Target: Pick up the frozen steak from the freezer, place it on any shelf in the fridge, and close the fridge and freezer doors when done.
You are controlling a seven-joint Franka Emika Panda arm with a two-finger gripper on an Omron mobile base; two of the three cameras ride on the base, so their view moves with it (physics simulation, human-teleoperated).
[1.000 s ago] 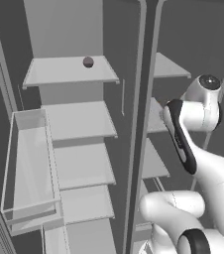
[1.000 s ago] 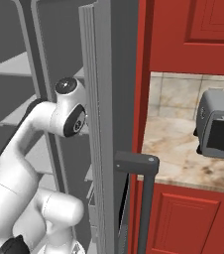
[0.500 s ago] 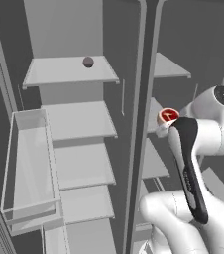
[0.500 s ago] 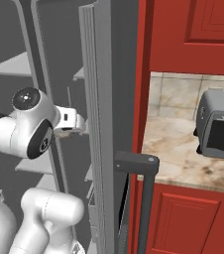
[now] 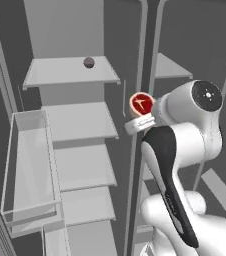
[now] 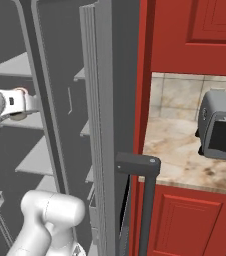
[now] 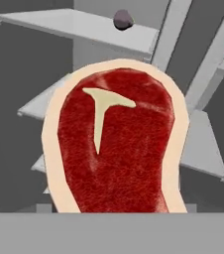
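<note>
My gripper (image 5: pixel 140 111) is shut on the frozen steak (image 5: pixel 141 103), a red oval slab with a whitish rim. It holds the steak upright in the air in front of the post between the two compartments. The fridge is the wide compartment on the left, and its broad shelf (image 5: pixel 80 121) lies just left of the steak and slightly below it. The narrow freezer (image 5: pixel 171 67) is on the right, behind my arm. In the hand view the steak (image 7: pixel 116 149) is close up and covers the fingertips, with fridge shelves (image 7: pixel 74 25) beyond it.
A small dark ball (image 5: pixel 88 62) rests on the top fridge shelf. The open fridge door's clear bin rack (image 5: pixel 30 170) juts out at the left. The open freezer door's edge and dark handle (image 6: pixel 144 200) stand at the right, beside a counter with a grey appliance (image 6: pixel 220 131).
The arm has drawn back out of the freezer with the steak. It has carried the steak left and slightly up, to the post between the compartments.
</note>
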